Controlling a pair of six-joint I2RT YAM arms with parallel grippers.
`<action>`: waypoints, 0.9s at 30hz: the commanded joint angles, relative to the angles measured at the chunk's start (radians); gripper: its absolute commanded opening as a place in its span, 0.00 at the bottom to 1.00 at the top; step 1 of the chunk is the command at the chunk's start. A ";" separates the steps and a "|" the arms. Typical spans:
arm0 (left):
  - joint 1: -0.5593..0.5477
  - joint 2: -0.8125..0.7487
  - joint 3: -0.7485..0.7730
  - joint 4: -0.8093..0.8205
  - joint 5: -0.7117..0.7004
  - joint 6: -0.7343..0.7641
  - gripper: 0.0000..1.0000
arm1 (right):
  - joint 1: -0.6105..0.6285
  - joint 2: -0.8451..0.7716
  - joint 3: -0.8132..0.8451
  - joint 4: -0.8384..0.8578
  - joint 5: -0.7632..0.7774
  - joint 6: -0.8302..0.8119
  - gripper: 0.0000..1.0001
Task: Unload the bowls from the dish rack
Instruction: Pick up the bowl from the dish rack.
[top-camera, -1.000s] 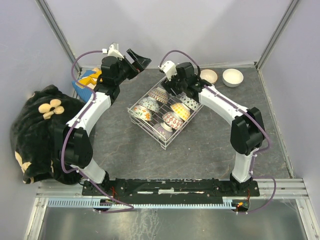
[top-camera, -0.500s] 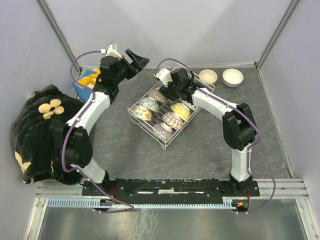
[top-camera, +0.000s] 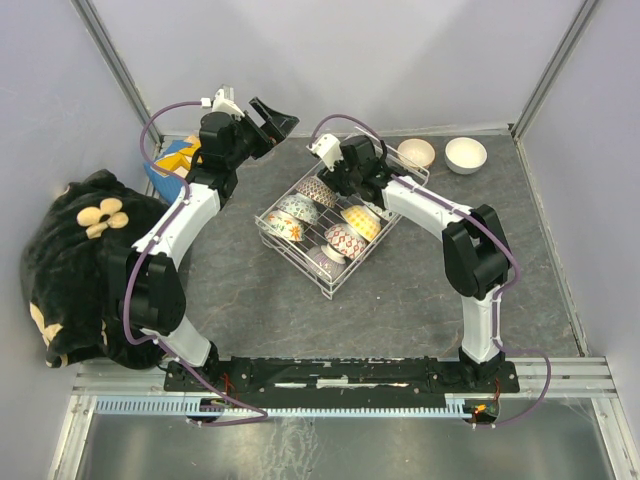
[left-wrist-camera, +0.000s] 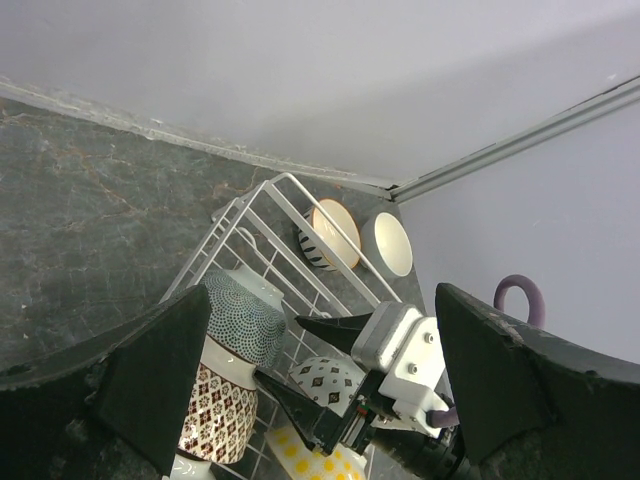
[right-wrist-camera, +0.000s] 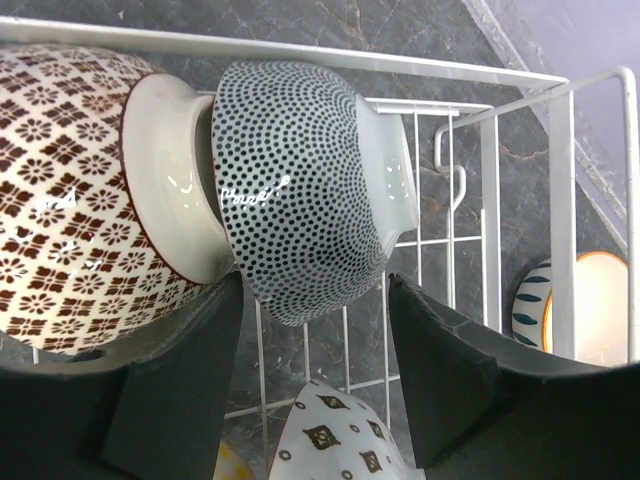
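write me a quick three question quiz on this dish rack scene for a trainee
1. True or false: the left gripper holds a bowl.
2. How many bowls sit on the table outside the dish rack, at the far right? A one, B two, C four.
3. Which bowl does the right gripper straddle?
Key: 1 false, it is open and empty. 2 B, the two bowls. 3 the dotted bowl.

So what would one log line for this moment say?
right hand: open, straddling dotted bowl in dish rack | left hand: open, empty, raised beside rack | out: two bowls on table
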 joint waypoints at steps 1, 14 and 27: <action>0.007 0.008 0.024 0.045 0.023 -0.017 1.00 | 0.006 -0.004 0.015 0.097 0.013 -0.005 0.66; 0.011 0.006 0.029 0.045 0.024 -0.016 1.00 | 0.006 0.038 0.056 0.094 0.037 0.006 0.58; 0.012 0.008 0.038 0.045 0.027 -0.016 0.99 | -0.010 0.055 0.109 0.065 0.028 0.056 0.53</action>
